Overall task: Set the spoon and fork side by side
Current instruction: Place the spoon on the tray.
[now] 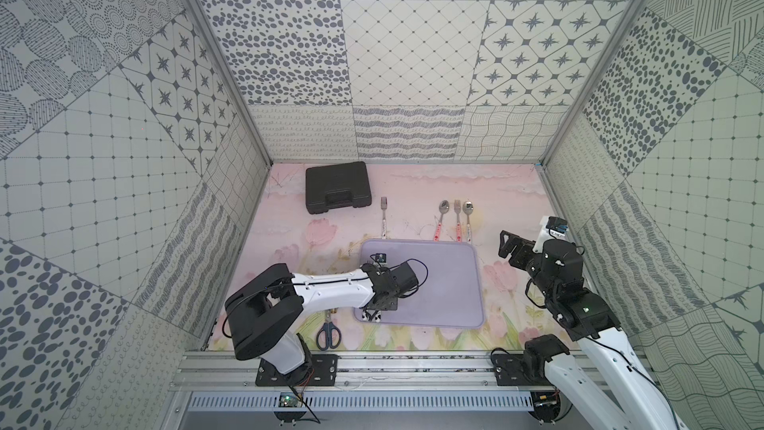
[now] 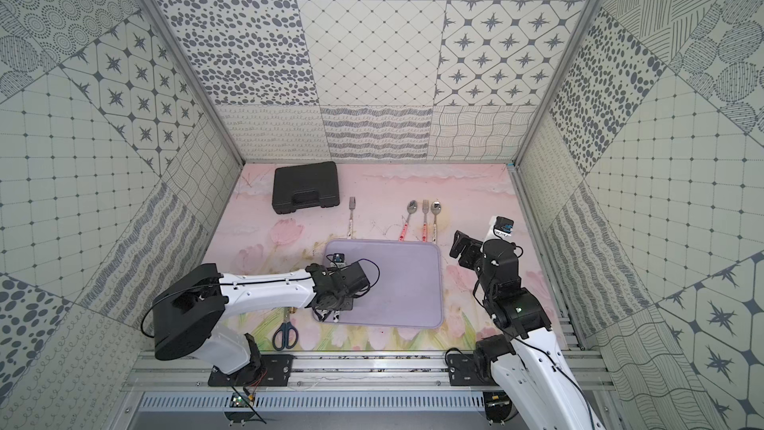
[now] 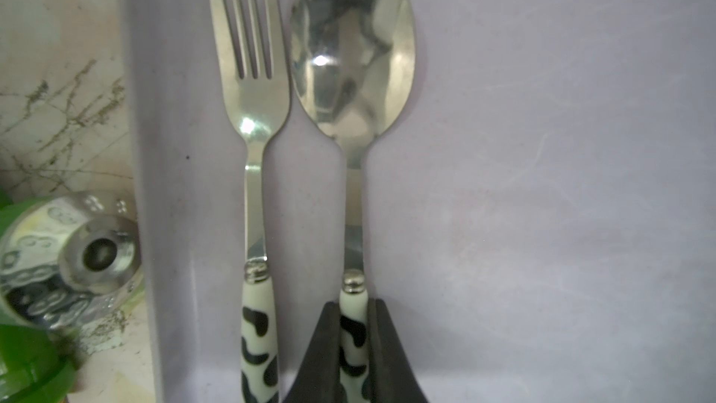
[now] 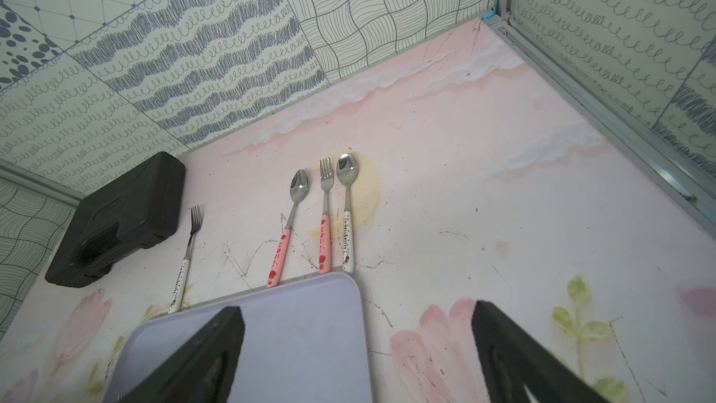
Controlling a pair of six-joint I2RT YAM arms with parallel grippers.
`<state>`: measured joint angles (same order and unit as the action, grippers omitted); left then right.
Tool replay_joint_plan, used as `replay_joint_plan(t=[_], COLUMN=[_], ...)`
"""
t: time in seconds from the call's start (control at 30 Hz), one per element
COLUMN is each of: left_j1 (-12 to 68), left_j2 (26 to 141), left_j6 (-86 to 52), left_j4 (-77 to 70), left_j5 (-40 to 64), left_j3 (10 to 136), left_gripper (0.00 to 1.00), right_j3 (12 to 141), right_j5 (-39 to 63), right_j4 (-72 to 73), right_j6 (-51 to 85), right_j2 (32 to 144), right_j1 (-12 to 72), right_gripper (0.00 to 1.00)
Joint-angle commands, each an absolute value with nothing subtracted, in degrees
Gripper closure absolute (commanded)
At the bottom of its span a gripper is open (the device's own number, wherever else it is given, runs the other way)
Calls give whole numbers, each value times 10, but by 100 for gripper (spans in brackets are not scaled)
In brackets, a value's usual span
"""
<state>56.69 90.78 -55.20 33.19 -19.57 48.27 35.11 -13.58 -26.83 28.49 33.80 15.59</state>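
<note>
Left wrist view showed the left hand (image 3: 353, 306) clamped on the cow-patterned handle of the spoon (image 3: 350, 56), which lay parallel and just right of the fork (image 3: 253, 106) at the near-left corner of the lavender tray (image 3: 542, 188), the fork close along the tray's left rim with bare tray floor stretching right of the spoon. In both top views the right hand (image 1: 507, 246) hung wide open above the table (image 1: 516, 192) just off the tray's far-right corner, well apart from the left hand.

The spoon (image 3: 352, 71) and fork (image 3: 253, 110) have cream handles with black blotches; the tray (image 3: 542, 188) is lilac.
</note>
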Motion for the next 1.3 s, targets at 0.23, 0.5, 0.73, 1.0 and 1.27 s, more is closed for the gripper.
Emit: replay_joint_plan(t=[0.23, 0.5, 0.73, 1.0, 1.27], left_j1=[569, 569, 569, 570, 572], left_j2=[915, 913, 903, 913, 898], left_j6=[-542, -537, -539, -541, -542], left_j4=[343, 353, 364, 361, 364], left_j5=[-195, -196, -199, -196, -201], left_j3=[484, 489, 484, 483, 484], left_gripper=[92, 93, 97, 93, 76], right_j3=[345, 346, 346, 346, 348], right_j5=[-137, -137, -136, -135, -133], right_j4=[-252, -252, -252, -252, -253], right_j6=[283, 283, 283, 283, 284], right_j2=[339, 339, 340, 341, 343], right_j1=[152, 151, 151, 150, 148], right_gripper=[3, 3, 3, 3, 3])
